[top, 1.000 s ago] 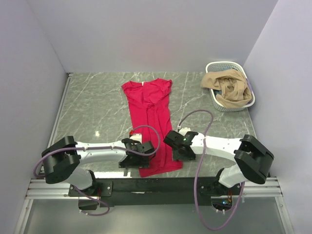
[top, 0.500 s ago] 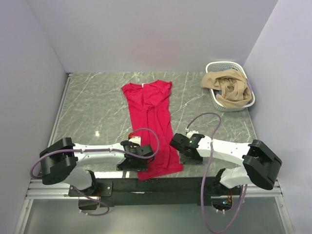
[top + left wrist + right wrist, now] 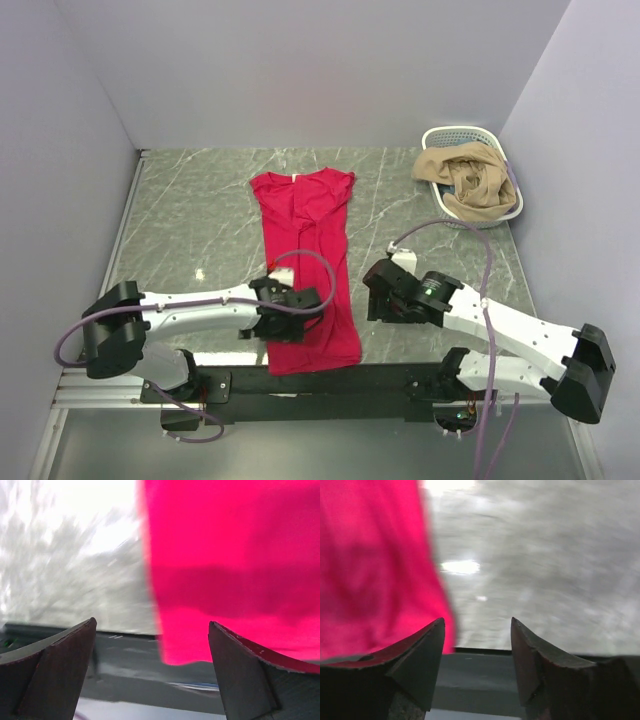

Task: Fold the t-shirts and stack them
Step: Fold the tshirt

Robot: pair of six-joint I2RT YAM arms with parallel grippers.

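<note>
Left gripper (image 3: 152, 625) wide open, empty, over near hem of red t-shirt (image 3: 310, 250). Right gripper (image 3: 477, 622) half-open, empty, just beside it. Pinch the 2 hem corners level, then fold.

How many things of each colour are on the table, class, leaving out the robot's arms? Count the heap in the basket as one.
Red: 1, the t-shirt
Tan: 1, the cloth heap
White: 1, the basket
Total: 3
</note>
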